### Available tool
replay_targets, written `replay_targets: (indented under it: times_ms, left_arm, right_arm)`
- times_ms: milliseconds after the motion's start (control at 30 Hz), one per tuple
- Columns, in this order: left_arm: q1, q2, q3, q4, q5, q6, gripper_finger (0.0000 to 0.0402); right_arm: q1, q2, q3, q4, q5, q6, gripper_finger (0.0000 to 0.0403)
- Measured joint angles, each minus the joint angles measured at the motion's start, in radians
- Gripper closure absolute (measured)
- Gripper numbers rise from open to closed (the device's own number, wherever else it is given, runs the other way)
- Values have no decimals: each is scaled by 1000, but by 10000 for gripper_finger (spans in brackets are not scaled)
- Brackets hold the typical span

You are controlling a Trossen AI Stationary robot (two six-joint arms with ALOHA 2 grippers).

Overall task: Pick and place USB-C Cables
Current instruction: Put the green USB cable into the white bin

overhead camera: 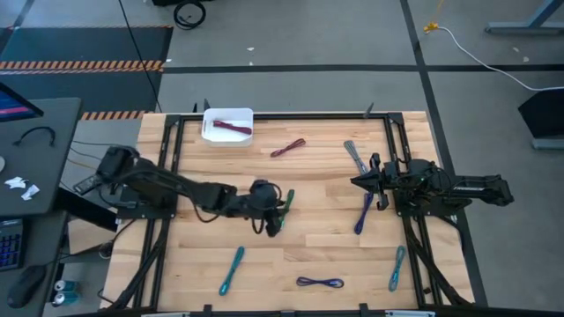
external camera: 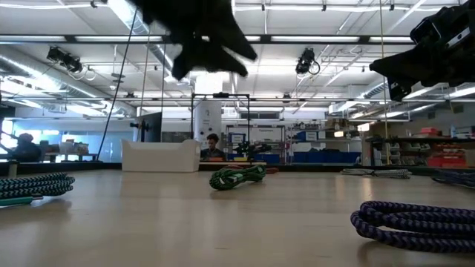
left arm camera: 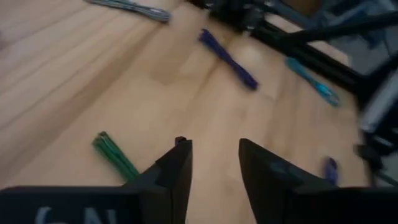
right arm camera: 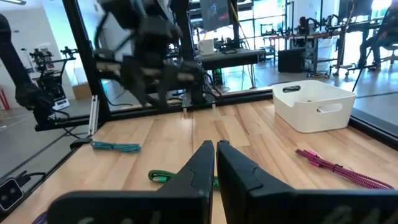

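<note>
My left gripper (overhead camera: pixel 270 211) (left arm camera: pixel 214 158) is open and hovers raised over the table's middle; in the low view it hangs well above the boards (external camera: pixel 204 37). A green cable (overhead camera: pixel 284 208) (left arm camera: pixel 115 154) (external camera: pixel 237 176) lies flat on the table just beside it, outside the fingers. My right gripper (overhead camera: pixel 357 182) (right arm camera: pixel 215 148) is shut and empty, held above the table's right part. A white bin (overhead camera: pixel 227 125) (right arm camera: pixel 314 106) at the far edge holds one maroon cable (overhead camera: pixel 233 129). A second maroon cable (overhead camera: pixel 287 147) (right arm camera: pixel 339 167) lies on the table near it.
More cables lie scattered: grey (overhead camera: pixel 354 156), purple (overhead camera: pixel 364 214) (left arm camera: pixel 229 59) by the right arm, teal (overhead camera: pixel 232 269) near-left, purple (overhead camera: pixel 319 282) (external camera: pixel 415 219) near the front edge, light blue (overhead camera: pixel 397 267) near-right. Black frame rails (overhead camera: pixel 172 176) run along both table sides.
</note>
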Motion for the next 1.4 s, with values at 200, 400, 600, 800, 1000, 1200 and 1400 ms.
replay_targets:
  times_ms: [200, 400, 600, 800, 1000, 1200, 1400]
  left_arm:
    - [13, 102, 7, 30, -18, -51, 167]
    - [27, 244, 158, -153, -77, -103, 116]
    - [30, 393, 386, -468, -104, -132, 131]
    - [31, 478, 473, -523, -124, -179, 161]
    - [35, 503, 462, -620, -130, -349, 198]
    - [42, 515, 461, -664, -134, -392, 240]
    - [49, 543, 464, -685, -106, -394, 293]
  right_arm:
    - [0, 0, 0, 11, 0, 0, 380]
    - [0, 0, 0, 15, 0, 0, 380]
    - [0, 0, 0, 17, 0, 0, 380]
    - [0, 0, 0, 16, 0, 0, 380]
    - [0, 0, 0, 16, 0, 0, 380]
    - [0, 0, 0, 22, 0, 0, 380]
    - [0, 0, 0, 25, 0, 0, 380]
